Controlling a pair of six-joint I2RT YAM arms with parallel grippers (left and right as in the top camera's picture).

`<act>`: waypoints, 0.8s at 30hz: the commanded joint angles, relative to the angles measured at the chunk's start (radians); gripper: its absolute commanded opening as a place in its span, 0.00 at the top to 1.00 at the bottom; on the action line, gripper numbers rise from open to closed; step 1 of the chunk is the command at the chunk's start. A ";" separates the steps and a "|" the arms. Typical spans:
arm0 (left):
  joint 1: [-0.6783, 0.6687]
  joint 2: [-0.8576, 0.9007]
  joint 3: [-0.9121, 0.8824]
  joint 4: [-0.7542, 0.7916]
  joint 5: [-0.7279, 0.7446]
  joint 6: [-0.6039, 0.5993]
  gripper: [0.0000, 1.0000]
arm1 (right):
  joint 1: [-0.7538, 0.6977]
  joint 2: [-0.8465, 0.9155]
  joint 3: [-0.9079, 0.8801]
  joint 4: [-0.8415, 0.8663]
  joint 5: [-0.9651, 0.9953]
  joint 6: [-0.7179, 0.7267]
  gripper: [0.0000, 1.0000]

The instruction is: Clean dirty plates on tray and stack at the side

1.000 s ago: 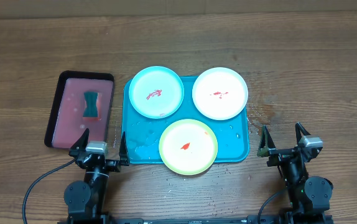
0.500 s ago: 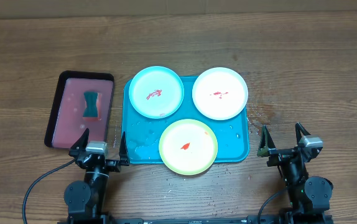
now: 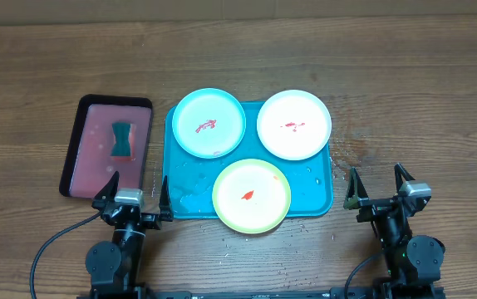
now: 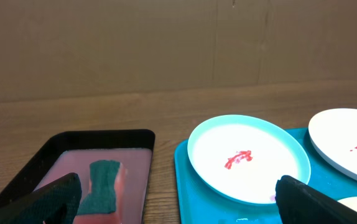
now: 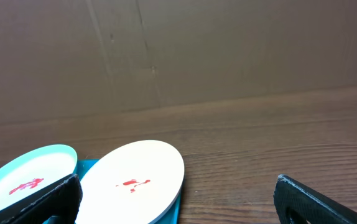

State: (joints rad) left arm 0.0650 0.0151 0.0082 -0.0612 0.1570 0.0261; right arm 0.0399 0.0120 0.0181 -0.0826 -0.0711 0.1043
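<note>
Three plates lie on the turquoise tray: a light blue plate at the back left, a white plate at the back right and a yellow-green plate in front. Each has a red sauce smear. My left gripper stands open near the tray's front left corner, holding nothing. My right gripper stands open over bare wood off the tray's front right corner. The left wrist view shows the light blue plate ahead. The right wrist view shows the white plate ahead to the left.
A black-rimmed tray of pinkish liquid sits left of the turquoise tray, with a dark green sponge lying in it. Water drops speckle the wooden table around the turquoise tray's front and right side. A cardboard wall closes the far edge.
</note>
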 commanded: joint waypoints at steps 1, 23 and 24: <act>-0.001 -0.010 -0.003 -0.002 -0.003 0.012 0.00 | -0.002 -0.009 -0.010 0.005 -0.001 0.000 0.00; 0.000 -0.010 0.012 -0.017 -0.026 -0.053 0.00 | -0.002 -0.009 -0.010 0.077 -0.005 0.056 0.00; 0.000 -0.009 0.020 -0.026 -0.051 -0.053 0.00 | -0.002 -0.009 -0.010 0.077 0.007 0.087 0.00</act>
State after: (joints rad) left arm 0.0650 0.0151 0.0086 -0.0654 0.1535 0.0017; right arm 0.0399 0.0120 0.0181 -0.0132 -0.0738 0.1230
